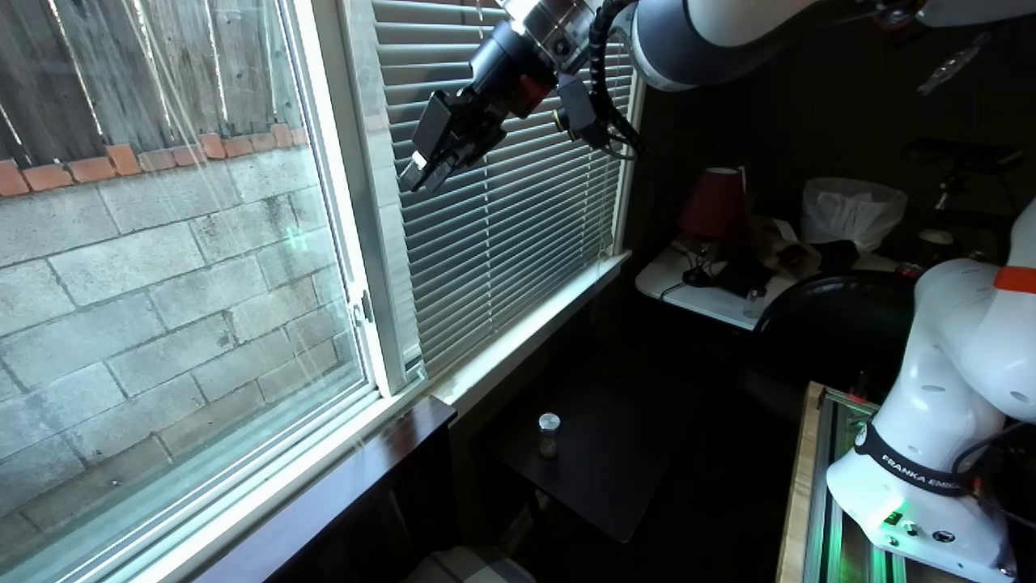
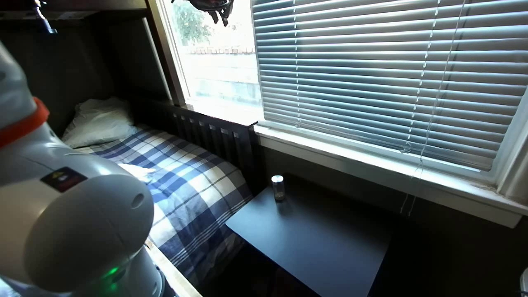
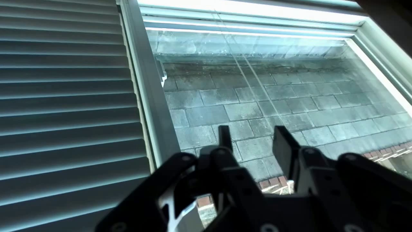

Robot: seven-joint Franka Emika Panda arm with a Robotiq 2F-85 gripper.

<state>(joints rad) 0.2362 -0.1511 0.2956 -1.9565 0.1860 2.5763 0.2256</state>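
Note:
My gripper [image 3: 252, 135] is open, with nothing between its two black fingers. In an exterior view the gripper [image 1: 422, 174] is high in front of the window, near the white window post [image 1: 368, 210] and the blinds [image 1: 510, 219]. In an exterior view only the dark fingertips of the gripper [image 2: 219, 17] show at the top edge. In the wrist view the fingers point toward the glass pane [image 3: 244, 90], with the slatted blinds [image 3: 64, 106] to the left. A small jar with a shiny lid [image 1: 549, 441] stands upright on the black table, far below the gripper; it also shows in an exterior view [image 2: 278, 189].
The black table [image 2: 321, 243] stands below the window sill [image 2: 330, 148]. A bed with a plaid cover [image 2: 194, 181] and dark slatted rail is beside it. A white table [image 1: 728, 304] with a red lamp [image 1: 714, 206] and clutter stands at the back, near a black chair [image 1: 834, 324].

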